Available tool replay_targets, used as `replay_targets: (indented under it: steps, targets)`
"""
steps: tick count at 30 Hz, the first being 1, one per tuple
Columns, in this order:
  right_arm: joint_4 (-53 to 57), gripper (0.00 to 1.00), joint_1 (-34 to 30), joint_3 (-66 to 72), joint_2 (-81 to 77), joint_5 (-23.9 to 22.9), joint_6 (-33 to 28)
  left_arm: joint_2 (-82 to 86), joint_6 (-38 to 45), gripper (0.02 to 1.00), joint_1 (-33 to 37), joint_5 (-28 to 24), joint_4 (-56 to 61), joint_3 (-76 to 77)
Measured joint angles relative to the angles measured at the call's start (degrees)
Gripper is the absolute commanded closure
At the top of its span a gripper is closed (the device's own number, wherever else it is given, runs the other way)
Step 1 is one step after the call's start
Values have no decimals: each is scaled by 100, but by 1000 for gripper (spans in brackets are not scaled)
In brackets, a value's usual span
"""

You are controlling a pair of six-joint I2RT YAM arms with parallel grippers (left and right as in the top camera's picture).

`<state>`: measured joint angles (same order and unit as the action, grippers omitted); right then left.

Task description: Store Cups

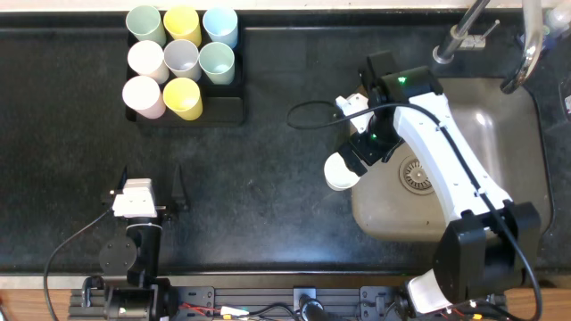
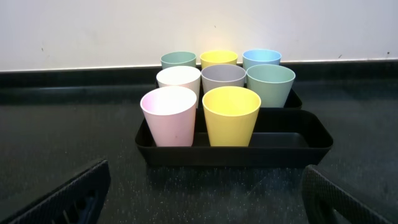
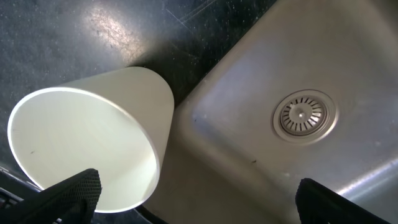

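Cup pick-up comes first: the right pincer is wide open beside the upright cream plastic cup at the steel sink corner, maybe touching it. Next, pinch the rim and carry it to the black plastic tray. The left pincer waits wide open.

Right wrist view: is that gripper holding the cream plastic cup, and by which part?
Nothing looks held: the right gripper is open, fingers wide apart, with the cream plastic cup upright beside one finger.
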<state>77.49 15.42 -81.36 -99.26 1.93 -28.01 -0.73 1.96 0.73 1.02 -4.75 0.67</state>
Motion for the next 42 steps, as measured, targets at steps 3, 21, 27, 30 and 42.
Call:
replay_targets:
  steps: [3,21,27,30,42]
  targets:
    - [-105,3,-7,7,-42,-2,-35,0,0,20,0,0,0,0]
    - [-358,956,-4,22,-501,48,-162,0,0,23,0,0,0,0]
    - [-188,956,90,9,-461,411,-144,0,0,20,0,0,0,0]
    - [-173,956,140,-2,-461,452,-94,0,0,20,0,0,0,0]
    - [225,963,494,-3051,-654,109,776,0,0,20,0,0,0,0]
